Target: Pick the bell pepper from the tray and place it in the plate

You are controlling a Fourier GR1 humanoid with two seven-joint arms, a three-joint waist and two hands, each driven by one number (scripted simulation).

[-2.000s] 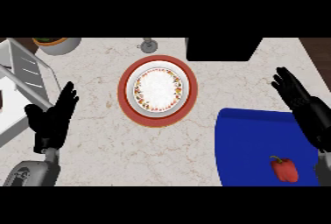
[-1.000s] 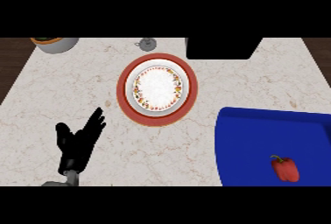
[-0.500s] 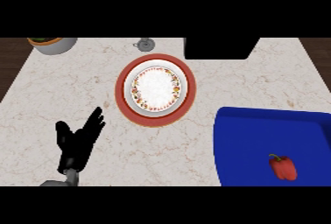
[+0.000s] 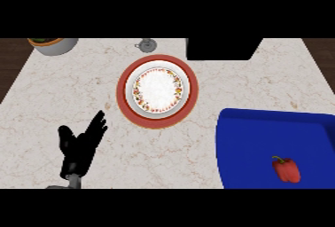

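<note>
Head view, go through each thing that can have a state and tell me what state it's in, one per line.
bell pepper: lying in the tray, not held.
tray: on the counter at the right, holding only the pepper.
plate: on the counter, nothing on it.
left hand: open, fingers straight, over the counter at lower left, holding nothing.
right hand: not in view.
bowl: at the far left corner, partly cut off, contents unclear.
</note>
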